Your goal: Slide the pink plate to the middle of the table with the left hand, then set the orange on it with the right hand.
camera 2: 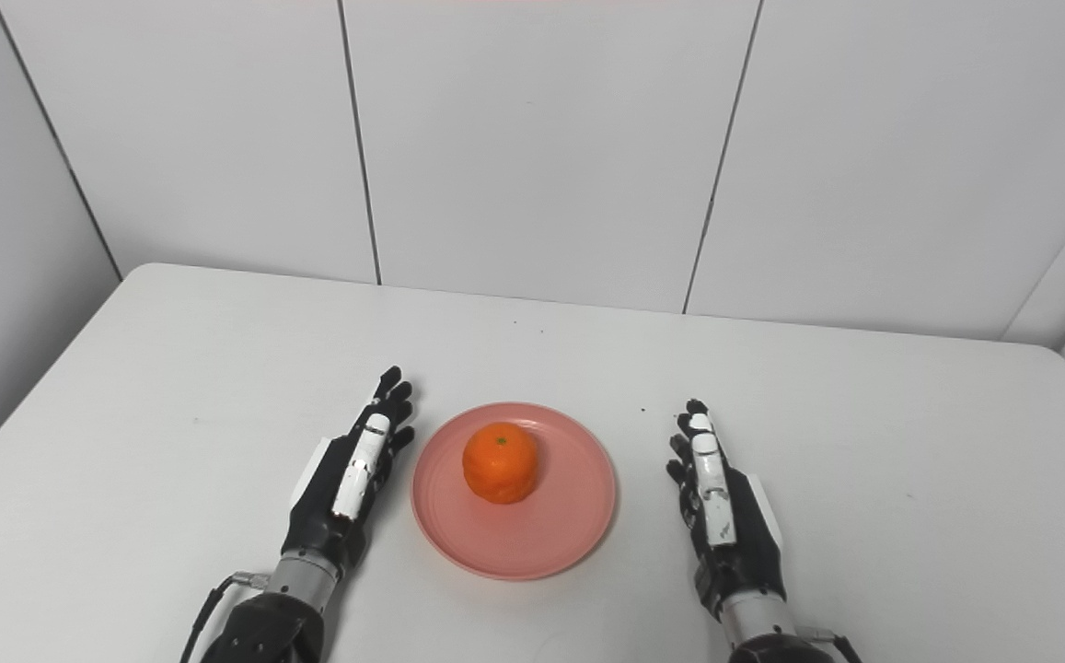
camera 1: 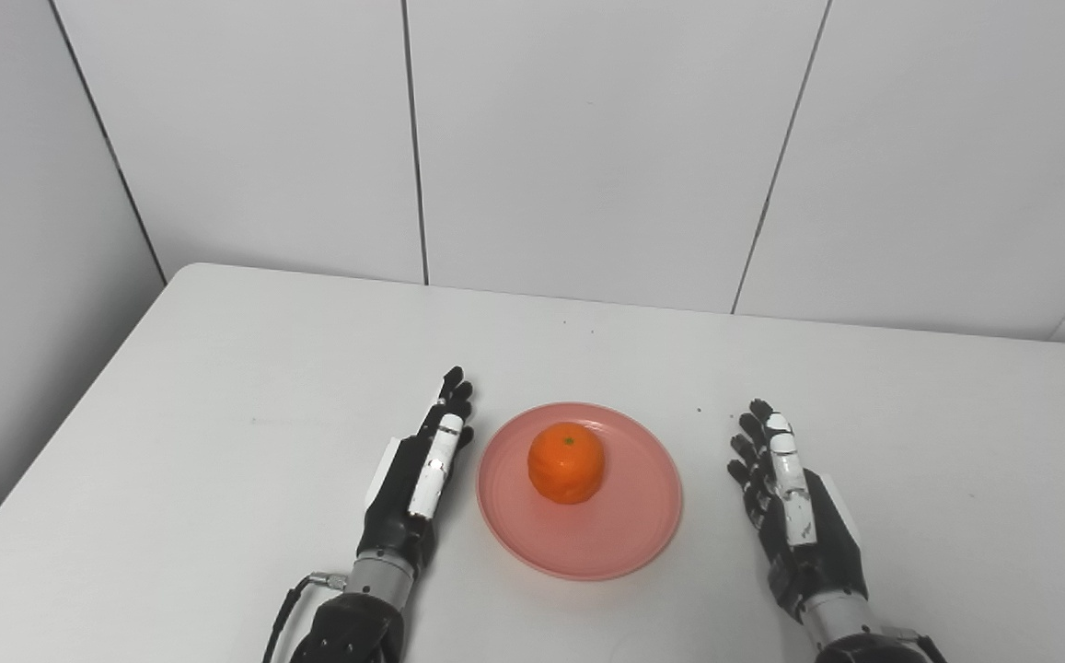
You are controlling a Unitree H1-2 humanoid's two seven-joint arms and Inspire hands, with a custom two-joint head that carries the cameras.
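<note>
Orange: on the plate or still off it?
On it. The orange sits on the pink plate, a bit toward the far-left of centre. Left hand and right hand flank the plate, open, touching neither.

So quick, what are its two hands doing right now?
Left hand: open, holding nothing, beside the plate.
Right hand: open, holding nothing.

Orange (camera 1: 566,462), stem up, on pink plate (camera 1: 629,539), mid-table between the hands.

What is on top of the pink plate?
An orange sits on the pink plate, stem dimple up. Only the bit of plate right under the orange is hidden. Nothing else is on it.
</note>
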